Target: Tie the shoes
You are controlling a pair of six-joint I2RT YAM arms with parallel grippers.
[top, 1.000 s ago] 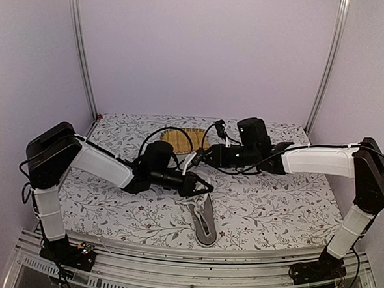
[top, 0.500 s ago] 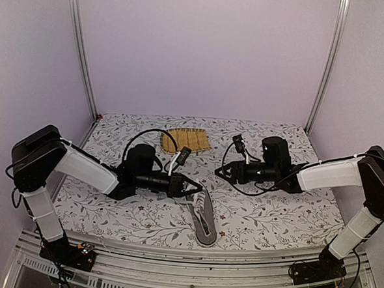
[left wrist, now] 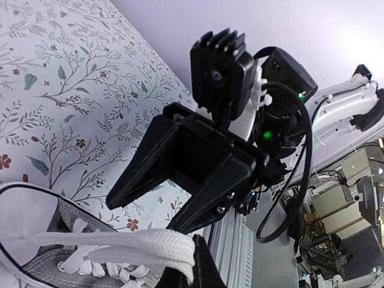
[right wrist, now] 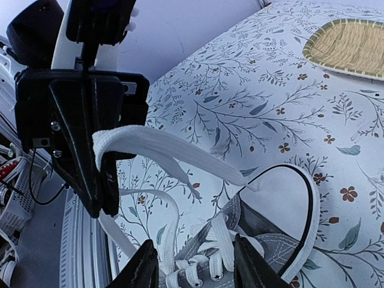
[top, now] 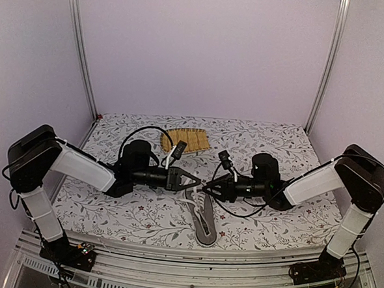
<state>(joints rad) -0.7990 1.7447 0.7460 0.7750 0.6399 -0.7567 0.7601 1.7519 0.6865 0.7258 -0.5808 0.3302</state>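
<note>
The grey shoe (top: 204,224) with white sole lies near the table's front edge, heel toward me. My left gripper (top: 196,182) hovers just above its toe end, shut on a folded white lace (left wrist: 171,249) that runs down to the eyelets. In the right wrist view the left gripper (right wrist: 96,180) holds that lace (right wrist: 168,150) slack above the shoe (right wrist: 270,252). My right gripper (top: 207,189) faces the left one tip to tip, open, with nothing gripped. Its fingers (right wrist: 147,267) frame the shoe's tongue and laces from above. The left wrist view shows the right gripper (left wrist: 144,213) spread wide.
A yellow woven mat (top: 186,140) lies at the back centre, also in the right wrist view as the mat (right wrist: 354,45). The floral tablecloth (top: 285,215) covers the table. Metal rails (top: 170,283) run along the front edge, with uprights at the back corners.
My right arm swung from beside the mat forward, ending tip to tip with the left gripper. The left gripper drew back slightly left, keeping the lace.
</note>
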